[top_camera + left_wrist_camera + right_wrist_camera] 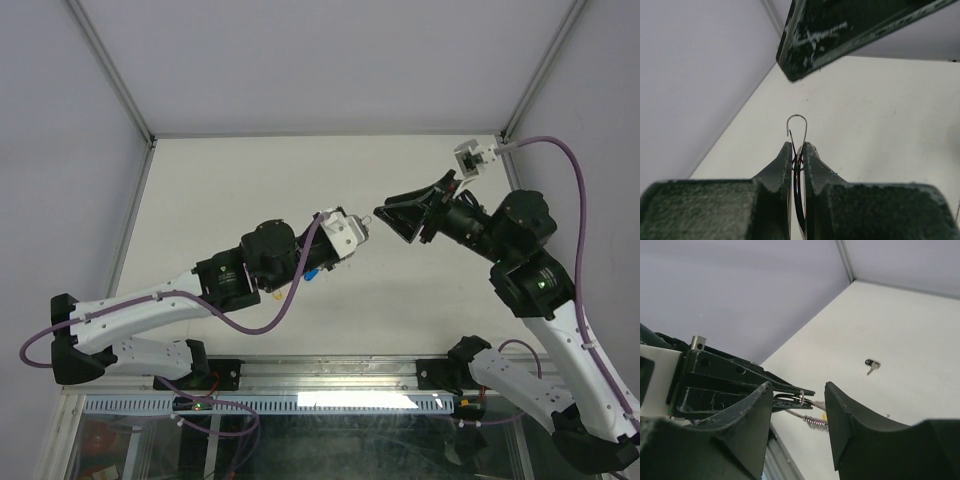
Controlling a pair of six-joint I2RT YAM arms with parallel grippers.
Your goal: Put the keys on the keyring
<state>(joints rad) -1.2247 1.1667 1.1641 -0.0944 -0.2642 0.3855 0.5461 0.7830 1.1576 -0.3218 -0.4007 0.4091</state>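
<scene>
Left pincer point(797, 146) pinches keyring point(797, 116)

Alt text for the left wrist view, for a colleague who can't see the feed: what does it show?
The left gripper is shut on the thin wire keyring, seen edge-on, with a small loop of it poking past its tips. The right gripper's finger fills the top of the frame, with the white table and a pale wall behind.

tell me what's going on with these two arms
The left gripper is shut on the keyring, holding it above the table with a loop of wire poking out beyond the jaws. The right gripper faces it, open and holding nothing, close to the ring. One small dark-headed key lies loose on the table, not yet threaded on.
</scene>
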